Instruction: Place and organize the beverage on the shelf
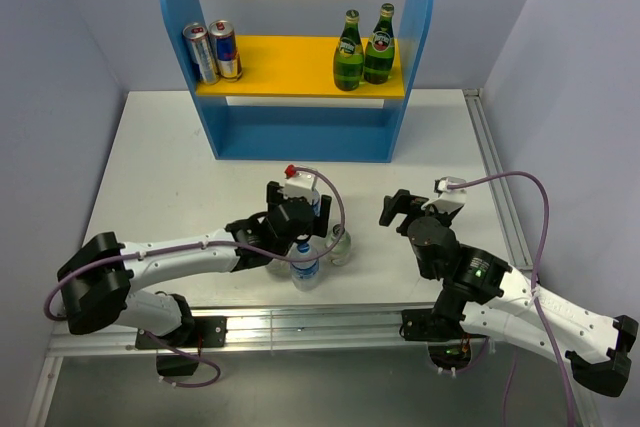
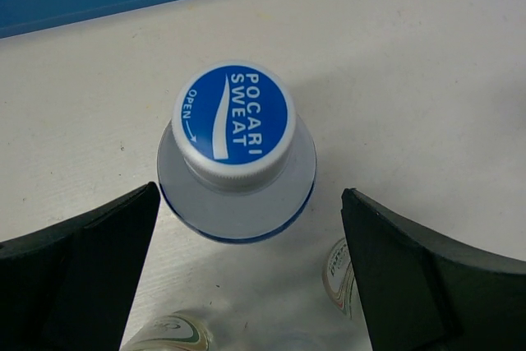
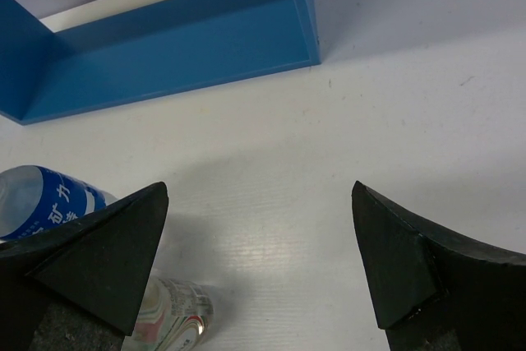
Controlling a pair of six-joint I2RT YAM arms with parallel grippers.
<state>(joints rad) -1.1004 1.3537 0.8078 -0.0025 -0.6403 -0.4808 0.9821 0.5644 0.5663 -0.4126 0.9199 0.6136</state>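
Note:
The shelf [image 1: 300, 80] stands at the back of the table, with two dark green bottles [image 1: 362, 50] on the right of its yellow upper board. A cluster of clear bottles stands near the table's front. My left gripper [image 1: 292, 219] hovers over it, open. In the left wrist view its fingers [image 2: 90, 269] stand wide on either side of a blue-capped bottle [image 2: 236, 133], seen from above and untouched. Two pale-labelled bottles [image 2: 339, 275] show beneath. Another blue-capped bottle [image 1: 305, 265] and a pale-capped one [image 1: 341, 244] stand beside it. My right gripper [image 1: 398, 209] is open and holds nothing.
Two metal cans [image 1: 213, 51] stand on the left of the yellow board. The shelf's blue base [image 3: 164, 47] lies ahead of the right gripper [image 3: 259, 191]. A blue-labelled bottle [image 3: 41, 199] and a pale one [image 3: 173, 314] are at its left. A metal rail [image 1: 300, 325] runs along the front.

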